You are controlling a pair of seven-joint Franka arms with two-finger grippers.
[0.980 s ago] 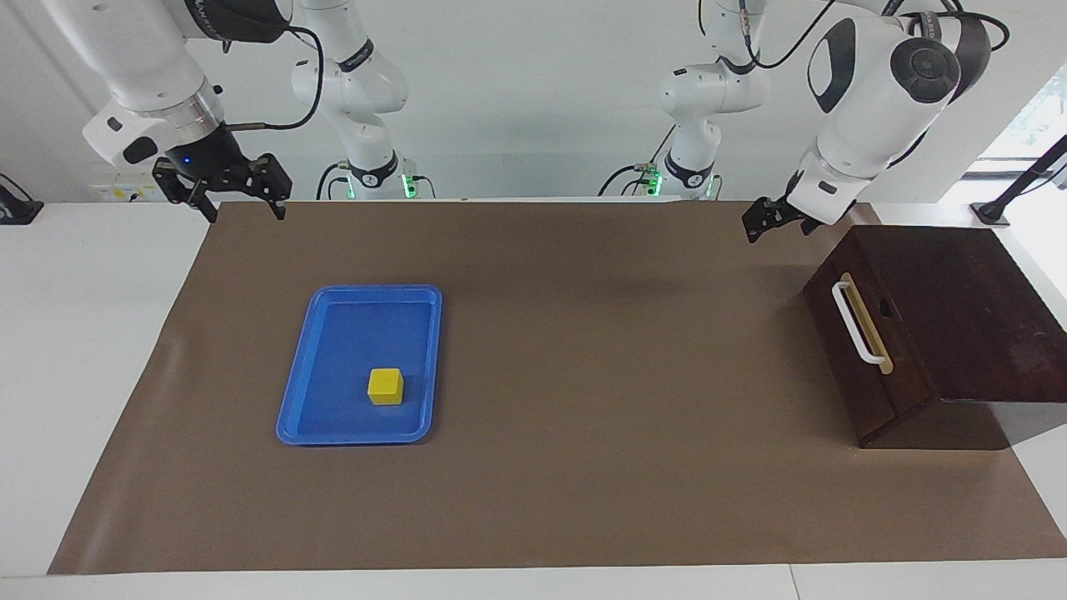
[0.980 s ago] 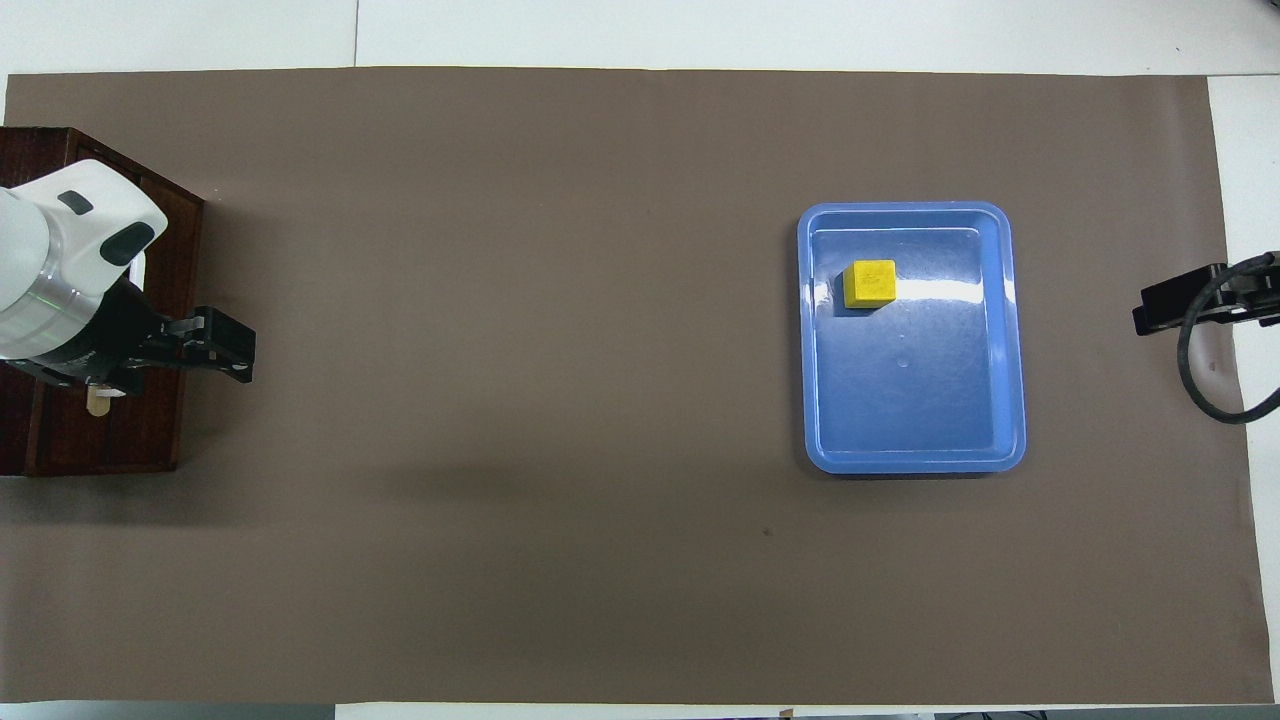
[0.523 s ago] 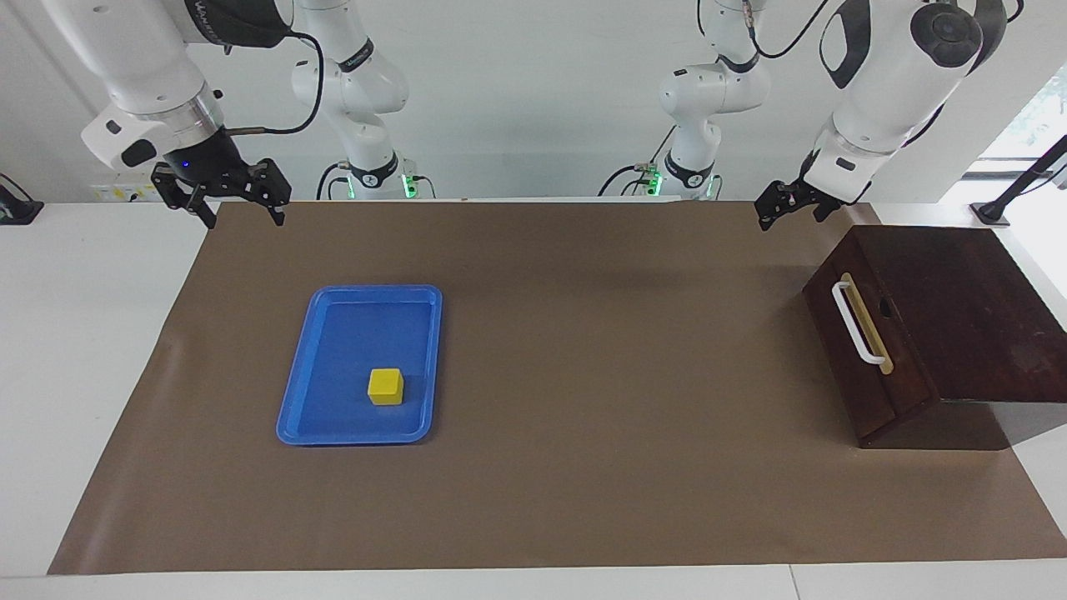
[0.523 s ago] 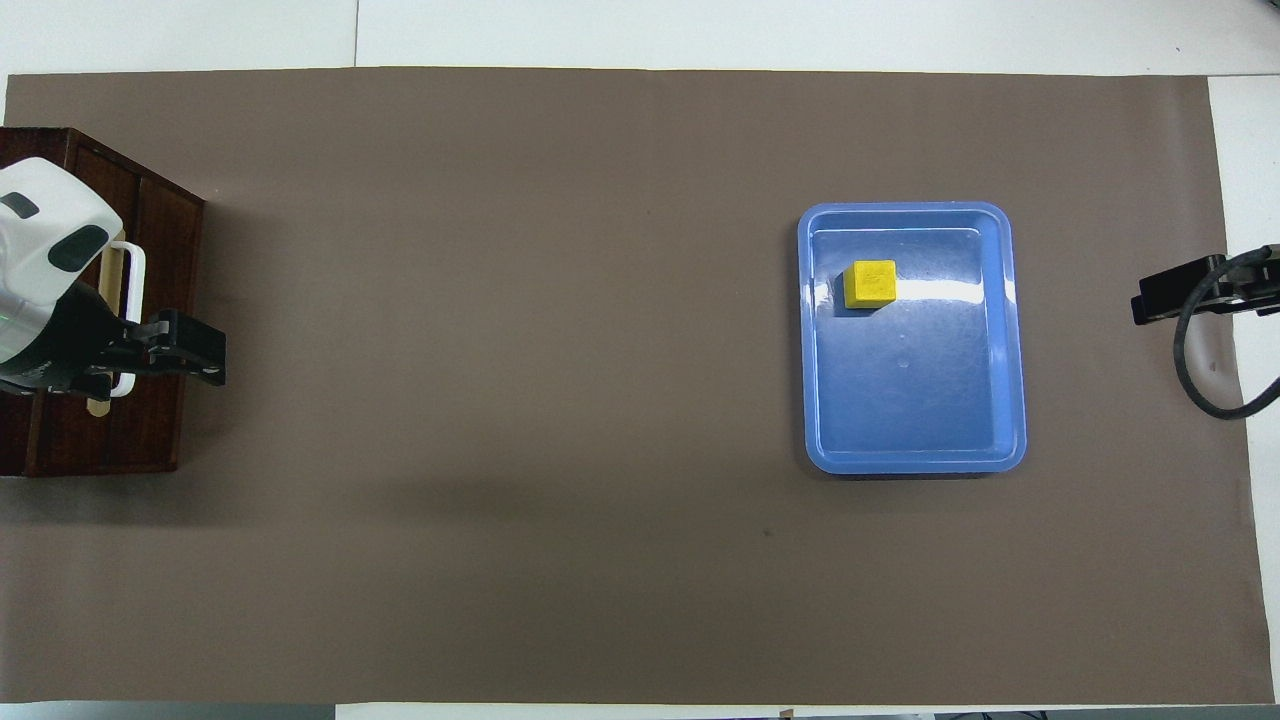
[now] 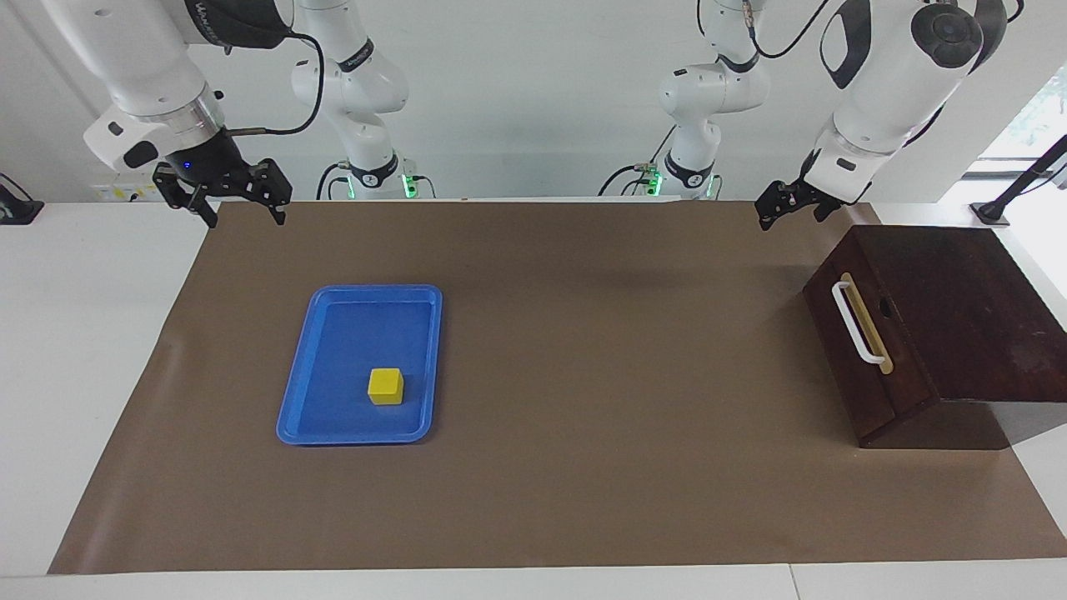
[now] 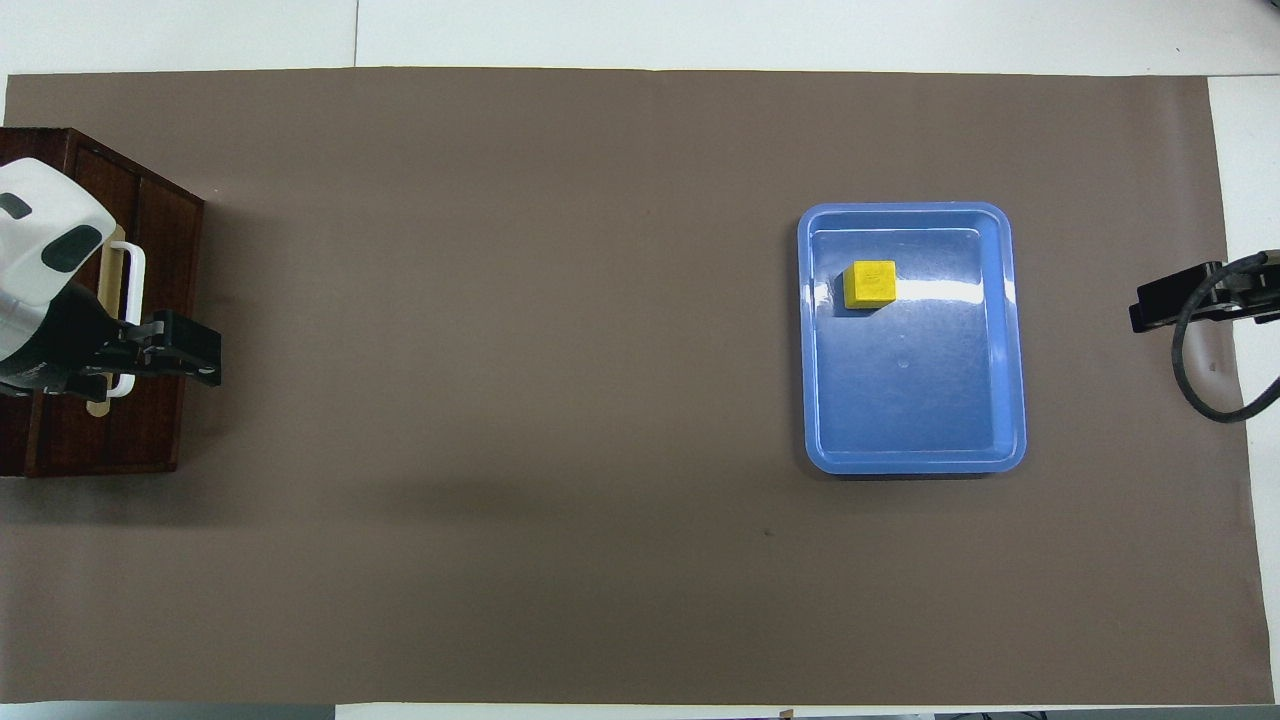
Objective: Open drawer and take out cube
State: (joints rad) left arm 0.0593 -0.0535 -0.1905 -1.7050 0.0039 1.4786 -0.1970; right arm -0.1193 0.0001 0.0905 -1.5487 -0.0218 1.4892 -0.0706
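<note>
The drawer [image 5: 863, 346] sits shut in its dark wooden box [image 5: 950, 325] at my left arm's end of the desk [image 5: 583, 500], its front flush with the box and turned toward the middle of the brown mat. By its build I judge it stiff and fairly heavy, likely to slide only on a straight pull, with the box apt to shift if I drag at an angle. The white bar handle [image 5: 857, 323] on its tan strip is the place to take hold, across the middle of the bar. The blue tray [image 5: 333, 433] lies well apart, toward my right arm's end. The cube [image 5: 386, 386] is not in the drawer: it rests inside the tray, in the part farther from me, clear of the tray's walls. I judge it light, rigid and smooth-faced, best pinched across two opposite flat sides from above, squarely, so that it does not twist out. My left gripper [image 5: 788, 207] is in the air in front of the drawer's handle, touching nothing; I cannot tell how its fingers stand. My right gripper [image 5: 242, 204] waits over the middle of the mat's edge at its own end, fingers [image 5: 278, 209] spread apart and empty.
</note>
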